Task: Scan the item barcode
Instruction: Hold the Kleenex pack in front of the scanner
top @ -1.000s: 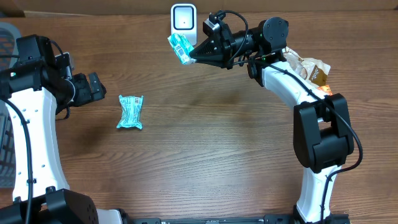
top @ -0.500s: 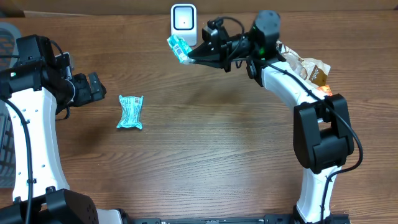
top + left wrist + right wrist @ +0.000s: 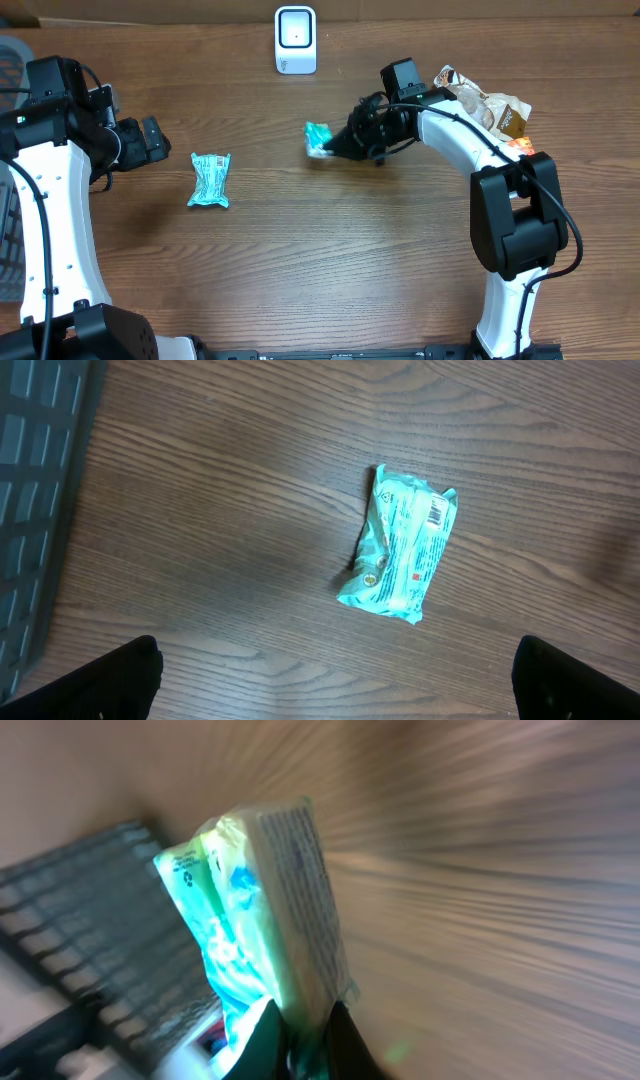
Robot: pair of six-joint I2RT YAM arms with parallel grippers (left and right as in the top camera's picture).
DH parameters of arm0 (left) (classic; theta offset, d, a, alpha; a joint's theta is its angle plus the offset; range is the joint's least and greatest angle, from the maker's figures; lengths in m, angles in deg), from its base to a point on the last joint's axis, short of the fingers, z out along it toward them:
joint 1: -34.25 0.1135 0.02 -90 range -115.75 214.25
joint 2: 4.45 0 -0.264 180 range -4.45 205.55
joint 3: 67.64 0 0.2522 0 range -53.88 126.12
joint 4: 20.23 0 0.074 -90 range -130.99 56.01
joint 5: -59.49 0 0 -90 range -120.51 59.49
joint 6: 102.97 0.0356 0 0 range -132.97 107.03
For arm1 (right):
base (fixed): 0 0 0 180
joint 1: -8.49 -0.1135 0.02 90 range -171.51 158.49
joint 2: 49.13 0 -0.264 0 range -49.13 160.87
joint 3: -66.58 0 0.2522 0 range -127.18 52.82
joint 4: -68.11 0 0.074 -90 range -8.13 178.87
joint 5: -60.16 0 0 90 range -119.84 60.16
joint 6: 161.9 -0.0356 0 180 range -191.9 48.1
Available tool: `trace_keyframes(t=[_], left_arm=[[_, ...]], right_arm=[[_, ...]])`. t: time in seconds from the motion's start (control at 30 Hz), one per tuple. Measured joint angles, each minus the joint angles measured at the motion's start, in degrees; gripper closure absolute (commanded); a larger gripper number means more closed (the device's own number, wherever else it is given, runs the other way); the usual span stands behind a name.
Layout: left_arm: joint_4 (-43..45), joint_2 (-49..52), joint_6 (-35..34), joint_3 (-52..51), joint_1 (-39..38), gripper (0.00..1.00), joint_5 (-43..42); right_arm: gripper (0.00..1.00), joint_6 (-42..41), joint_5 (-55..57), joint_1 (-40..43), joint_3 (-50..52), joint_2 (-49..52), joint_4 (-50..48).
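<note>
I see the right end effector [image 3: 338, 147] pinching a crinkled teal packet [image 3: 318, 139] over the wood-grain counter [image 3: 330, 250], well apart from the boxy white scanner [image 3: 295, 40]. The left end effector [image 3: 150, 140] stands spread near a second packet [image 3: 210, 180], which lies flat.

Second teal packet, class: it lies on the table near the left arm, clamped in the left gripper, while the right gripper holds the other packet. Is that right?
Not quite. The second teal packet lies free on the table; the left gripper is open and apart from it, as the left wrist view shows. The right gripper does hold the other packet.
</note>
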Motion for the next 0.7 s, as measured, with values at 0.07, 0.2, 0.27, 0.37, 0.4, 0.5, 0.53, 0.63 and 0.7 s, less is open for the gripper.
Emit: trace_keyframes(t=[0.07,0.2,0.27,0.37,0.4,0.5,0.53,0.63,0.7], left_arm=[[0.02,0.00,0.00,0.02,0.00,0.01,0.00],[0.00,0.00,0.00,0.00,0.00,0.00,0.00],[0.07,0.00,0.00,0.00,0.00,0.00,0.00],[0.07,0.00,0.00,0.00,0.00,0.00,0.00],[0.02,0.00,0.00,0.00,0.00,0.00,0.02],[0.02,0.00,0.00,0.00,0.00,0.00,0.00],[0.02,0.00,0.00,0.00,0.00,0.01,-0.02],[0.04,0.00,0.00,0.02,0.00,0.01,0.02],[0.00,0.00,0.00,0.00,0.00,0.00,0.00]], right_arm=[[0.96,3.98,5.81,0.00,-1.97,0.02,6.84],[0.96,10.16,19.12,-0.31,-13.05,0.02,20.46],[0.96,12.00,26.51,-0.76,-20.39,0.02,24.57],[0.96,14.38,41.51,-2.86,-32.11,0.02,26.47],[0.96,15.32,45.57,-3.67,-34.47,0.00,25.35],[0.96,20.13,58.34,-6.95,-39.06,-0.20,17.53],[0.96,22.51,63.06,-8.37,-39.58,-0.22,13.09],[0.96,31.01,73.46,-12.09,-39.45,-0.13,1.53],[0.96,37.53,78.31,-14.05,-39.41,0.50,-7.41]])
